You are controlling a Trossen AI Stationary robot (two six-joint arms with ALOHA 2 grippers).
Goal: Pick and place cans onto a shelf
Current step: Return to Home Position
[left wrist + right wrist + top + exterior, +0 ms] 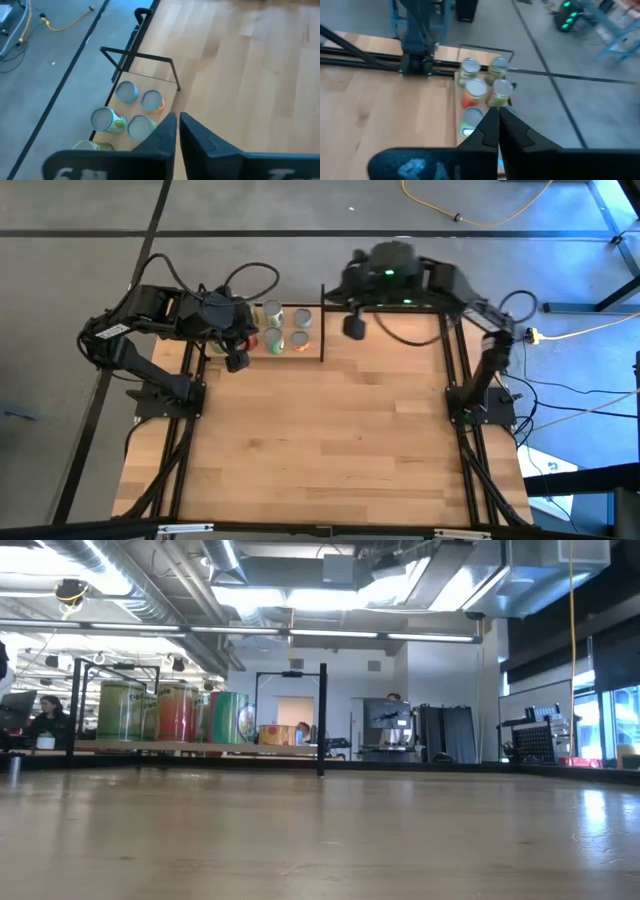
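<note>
The shelf [312,352], a small light-wood board framed by black rods, stands at the table's far left. Several cans [275,341] stand upright on it, silvery tops up. They also show in the low view [178,712], the left wrist view [152,100] and the right wrist view [475,90]. My left gripper [237,360] hangs shut and empty over the shelf's near left part; in its wrist view [177,125] the fingers are above the cans. My right gripper [354,327] is shut and empty, in the air just right of the shelf's right post [322,320].
The wide wooden tabletop [330,440] stretches from the shelf toward the near and right edges. Black frame rails [460,380] run along both table sides. Cables lie on the floor beyond the far edge. A person [48,720] sits in the room behind.
</note>
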